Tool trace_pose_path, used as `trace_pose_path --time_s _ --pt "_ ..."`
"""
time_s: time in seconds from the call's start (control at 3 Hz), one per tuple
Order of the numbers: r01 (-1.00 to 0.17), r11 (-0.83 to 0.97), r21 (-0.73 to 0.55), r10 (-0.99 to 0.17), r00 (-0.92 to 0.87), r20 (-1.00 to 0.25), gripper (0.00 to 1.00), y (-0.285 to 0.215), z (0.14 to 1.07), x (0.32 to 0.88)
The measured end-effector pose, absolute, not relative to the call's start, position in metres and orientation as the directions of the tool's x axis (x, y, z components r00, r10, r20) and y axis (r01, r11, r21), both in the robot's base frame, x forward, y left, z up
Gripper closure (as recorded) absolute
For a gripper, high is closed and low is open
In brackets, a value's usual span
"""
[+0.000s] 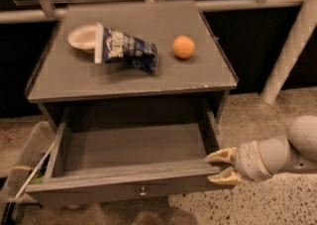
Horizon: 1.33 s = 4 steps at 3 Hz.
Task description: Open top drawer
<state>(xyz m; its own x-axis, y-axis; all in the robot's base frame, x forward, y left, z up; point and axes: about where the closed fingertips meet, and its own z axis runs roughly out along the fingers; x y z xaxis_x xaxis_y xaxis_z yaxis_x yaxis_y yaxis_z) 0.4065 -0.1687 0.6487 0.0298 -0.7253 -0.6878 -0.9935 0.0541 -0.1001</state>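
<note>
The top drawer point(124, 189) is pulled well out of the grey cabinet. Its plain grey box interior point(133, 147) is empty and its front carries one small round metal knob point(142, 191). My gripper point(222, 166) is at the drawer's right front corner, coming in from the right on a pale grey arm point(282, 152). Its two cream fingers point(221, 156) are closed around the right end of the drawer's front.
On the cabinet top point(59, 78) lie a white bowl point(81, 38), a blue chip bag point(126, 48) and an orange point(184, 47). A clear bin point(25, 164) stands left of the drawer. A white post point(290, 45) rises at the right. The floor is speckled.
</note>
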Motion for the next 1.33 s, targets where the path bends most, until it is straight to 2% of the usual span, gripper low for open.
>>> trace_pose_path --time_s 0.33,1.0,1.33 --pt "-0.994 0.054 -0.100 -0.725 0.030 -0.688 0.99 -0.169 0.651 0.407" --pt "-0.994 0.077 -0.072 -0.736 -0.008 -0.677 1.00 -0.179 0.655 0.370" --pt "-0.994 0.077 -0.072 -0.736 -0.008 -0.677 0.82 -0.179 0.655 0.370"
